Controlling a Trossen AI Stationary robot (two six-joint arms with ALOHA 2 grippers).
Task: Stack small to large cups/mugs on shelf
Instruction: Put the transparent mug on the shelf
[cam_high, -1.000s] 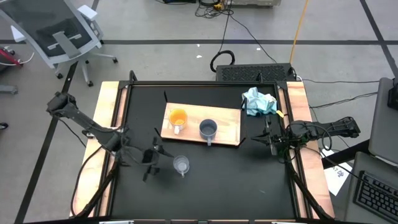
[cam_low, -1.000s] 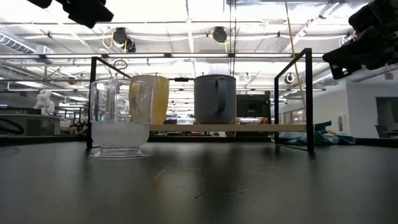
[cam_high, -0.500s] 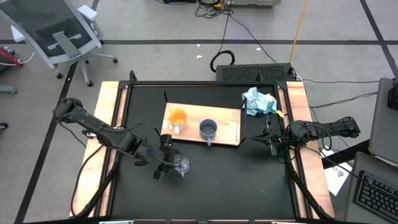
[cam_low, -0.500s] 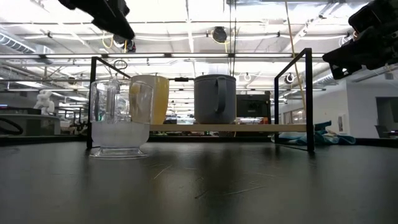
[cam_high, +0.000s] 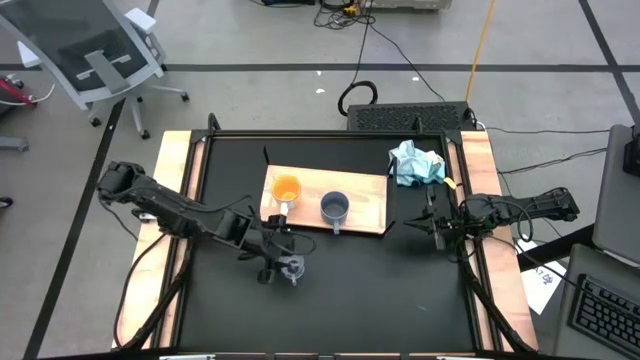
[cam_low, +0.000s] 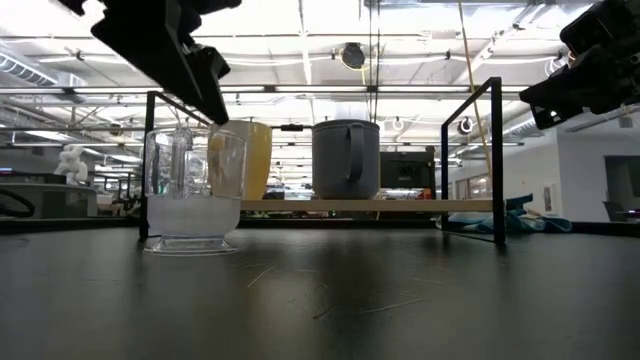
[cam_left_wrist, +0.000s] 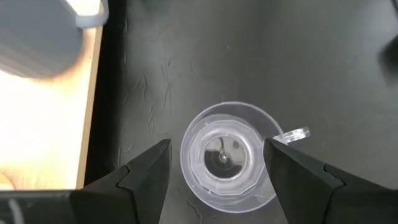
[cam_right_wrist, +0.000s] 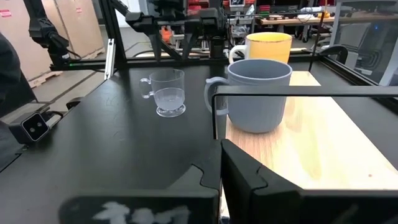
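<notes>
The clear glass cup (cam_high: 292, 267) stands on its base on the black table, near the shelf's front edge. It also shows in the low view (cam_low: 190, 190) and the right wrist view (cam_right_wrist: 168, 92). My left gripper (cam_high: 281, 259) hangs open just above it, pointing down, and its fingers (cam_left_wrist: 146, 177) stand either side of the cup (cam_left_wrist: 227, 155) without touching. The orange mug (cam_high: 286, 189) and the blue-grey mug (cam_high: 335, 208) stand on the light-wood shelf (cam_high: 365, 195). My right gripper (cam_high: 432, 225) waits shut at the table's right edge.
A light-blue cloth (cam_high: 415, 163) lies at the far right corner, beyond the shelf. A thin black frame (cam_low: 495, 160) stands around the shelf. Bare black table (cam_high: 380, 290) lies to the right of the glass cup and toward the near edge.
My left gripper has gone toward the table's right edge and come down, from left of the glass cup to right above it. Its fingers stay open. The cups have not moved.
</notes>
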